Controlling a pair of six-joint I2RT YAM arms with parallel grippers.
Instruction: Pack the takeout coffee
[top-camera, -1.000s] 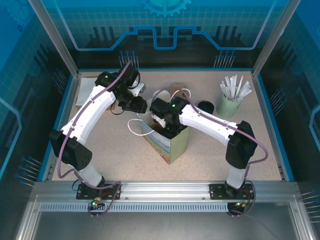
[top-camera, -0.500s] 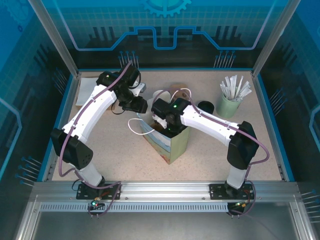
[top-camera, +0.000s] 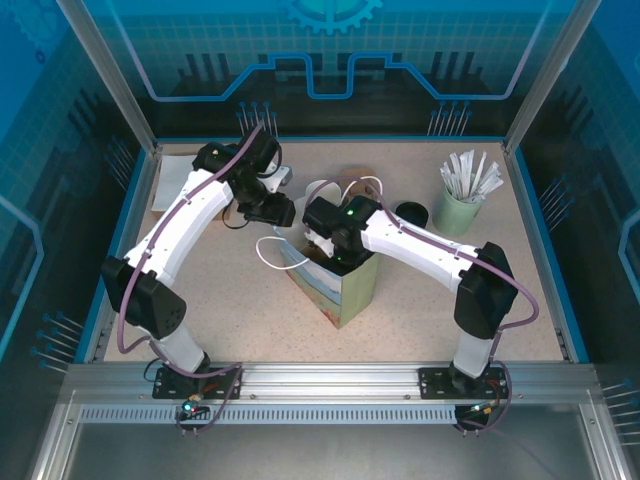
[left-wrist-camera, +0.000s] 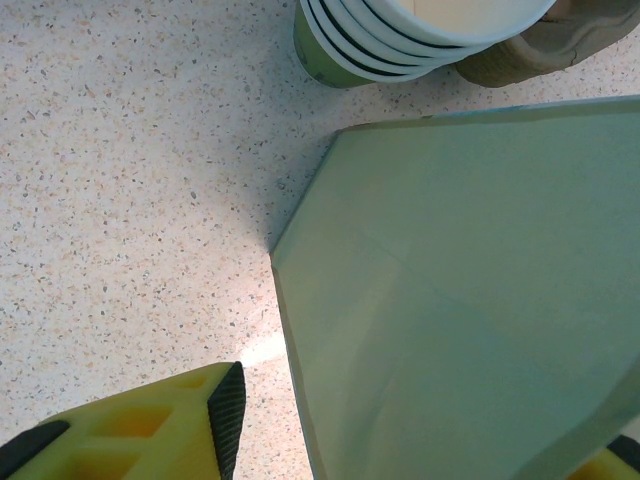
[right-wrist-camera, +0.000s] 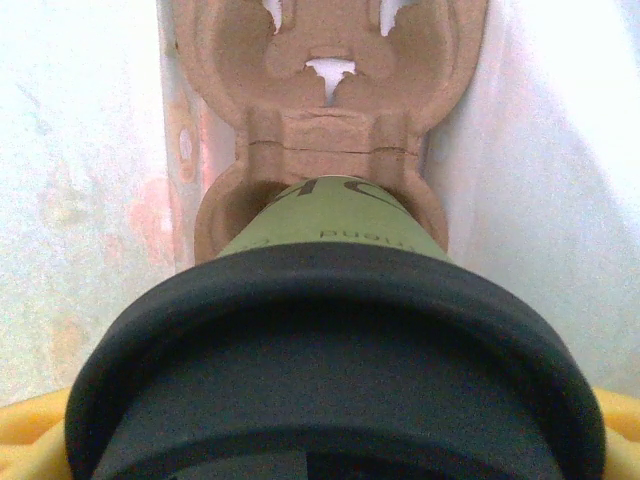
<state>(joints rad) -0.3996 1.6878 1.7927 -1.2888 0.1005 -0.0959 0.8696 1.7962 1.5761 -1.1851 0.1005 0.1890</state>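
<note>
Takeout coffee (right-wrist-camera: 330, 215) between right gripper (right-wrist-camera: 335, 435) fingers, base at carrier pocket (right-wrist-camera: 213, 215).

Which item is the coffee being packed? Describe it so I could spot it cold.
Start at the paper bag standing mid-table; inside it lies a brown pulp carrier. The coffee cup is at the carrier's near pocket, between the fingers of the right claw. Unlike the stacked open cups outside the bag, it has olive-green sides and a black lid.
</note>
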